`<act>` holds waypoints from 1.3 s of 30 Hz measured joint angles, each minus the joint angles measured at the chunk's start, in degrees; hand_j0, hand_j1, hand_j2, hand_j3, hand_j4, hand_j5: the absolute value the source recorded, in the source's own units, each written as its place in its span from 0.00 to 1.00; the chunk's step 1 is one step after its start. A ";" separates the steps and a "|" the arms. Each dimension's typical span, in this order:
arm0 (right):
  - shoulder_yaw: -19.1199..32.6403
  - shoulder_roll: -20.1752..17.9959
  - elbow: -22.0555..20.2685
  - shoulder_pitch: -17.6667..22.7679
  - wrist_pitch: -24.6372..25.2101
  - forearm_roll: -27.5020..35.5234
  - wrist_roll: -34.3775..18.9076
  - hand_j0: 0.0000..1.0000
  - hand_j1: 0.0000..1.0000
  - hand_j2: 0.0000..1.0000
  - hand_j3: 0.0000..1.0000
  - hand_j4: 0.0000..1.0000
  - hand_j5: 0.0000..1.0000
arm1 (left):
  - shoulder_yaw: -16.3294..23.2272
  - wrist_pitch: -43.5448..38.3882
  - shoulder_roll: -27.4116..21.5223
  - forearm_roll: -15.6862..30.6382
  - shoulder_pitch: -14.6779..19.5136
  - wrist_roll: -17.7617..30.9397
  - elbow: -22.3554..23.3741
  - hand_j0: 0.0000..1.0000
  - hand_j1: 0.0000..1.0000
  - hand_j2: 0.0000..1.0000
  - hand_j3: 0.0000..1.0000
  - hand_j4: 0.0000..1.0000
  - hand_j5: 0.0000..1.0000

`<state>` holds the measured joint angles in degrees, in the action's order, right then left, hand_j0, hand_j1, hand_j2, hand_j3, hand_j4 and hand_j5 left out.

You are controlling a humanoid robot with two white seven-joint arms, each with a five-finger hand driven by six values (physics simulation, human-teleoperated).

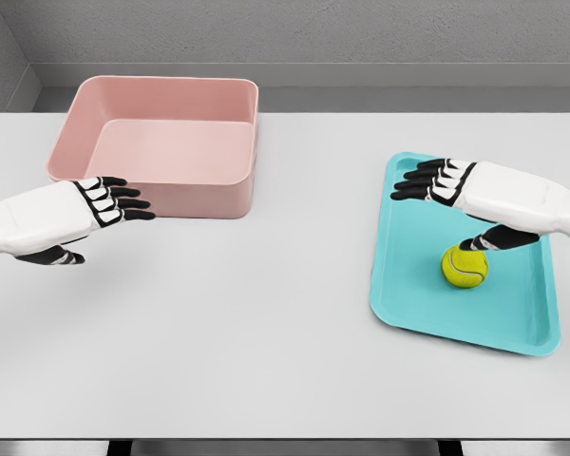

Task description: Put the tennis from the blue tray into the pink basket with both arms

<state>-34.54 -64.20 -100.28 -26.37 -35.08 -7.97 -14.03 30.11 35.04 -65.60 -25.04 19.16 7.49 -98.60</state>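
One ball (465, 266) on the tray (513, 328), mid-tray, right hand (465, 190) just above/behind it w/ fingers straight and apart, thumb tip at the ball's top, no grip yet. Left hand (66, 218) waits by the basket (157, 195), fingers flat, holding nothing. Ball's prob light, fuzzy, a bit springy, rolls easy, so wrap it around the middle imo.

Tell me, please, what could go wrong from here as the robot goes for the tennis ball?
The right robot hand is open, only its thumb near the tennis ball; a nudge could roll the ball across the blue tray. The pink basket sits far across the table, by the left robot hand, so a handover might drop it.
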 measured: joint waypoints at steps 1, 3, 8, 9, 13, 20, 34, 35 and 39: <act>-0.01 -0.04 0.00 0.00 0.00 -0.04 -0.02 1.00 1.00 1.00 1.00 1.00 1.00 | 0.01 0.00 -0.02 -0.01 0.00 0.00 0.00 1.00 1.00 1.00 1.00 1.00 1.00; -0.02 -0.13 0.01 0.09 0.00 -0.09 -0.02 1.00 1.00 1.00 1.00 1.00 1.00 | 0.03 0.00 -0.10 0.02 0.00 -0.01 0.00 1.00 1.00 1.00 1.00 1.00 1.00; -0.05 -0.78 2.16 0.88 0.00 -0.81 0.17 1.00 1.00 1.00 1.00 1.00 1.00 | 0.05 0.00 -0.21 0.09 0.00 -0.04 0.00 1.00 1.00 1.00 1.00 1.00 1.00; 0.02 -1.05 3.03 1.05 0.00 -0.91 0.27 1.00 1.00 1.00 1.00 1.00 1.00 | 0.06 0.00 -0.22 0.09 0.00 -0.04 0.00 1.00 1.00 1.00 1.00 1.00 1.00; 0.18 -1.35 6.84 2.02 0.00 -1.21 0.65 1.00 1.00 1.00 1.00 1.00 1.00 | 0.09 0.00 -0.22 0.07 0.00 -0.03 0.01 1.00 1.00 1.00 1.00 1.00 1.00; 0.05 -1.00 11.53 3.16 0.01 -4.30 3.29 1.00 1.00 1.00 1.00 1.00 1.00 | 0.56 0.00 -0.15 0.01 0.00 -0.01 0.07 1.00 1.00 1.00 1.00 1.00 1.00; 0.19 1.06 13.38 6.59 0.03 -10.78 6.14 0.98 0.98 0.98 0.98 0.98 0.98 | 1.18 0.00 -0.07 -0.02 0.00 0.01 0.01 1.00 1.00 1.00 1.00 1.00 1.00; 0.20 1.05 13.37 6.94 0.03 -10.91 6.13 0.98 0.98 0.98 0.98 0.98 0.98 | 1.19 0.00 -0.05 -0.02 0.00 0.01 0.01 1.00 1.00 1.00 1.00 1.00 1.00; 0.18 0.96 13.35 7.82 0.03 -11.20 6.10 0.98 0.98 0.98 0.98 0.98 0.98 | 1.23 0.00 0.01 -0.02 0.00 0.01 0.00 1.00 1.00 1.00 1.00 1.00 1.00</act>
<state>-34.36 -63.24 -86.93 -18.55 -35.05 -19.17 -7.93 31.34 35.04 -65.59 -25.06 19.16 7.50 -98.60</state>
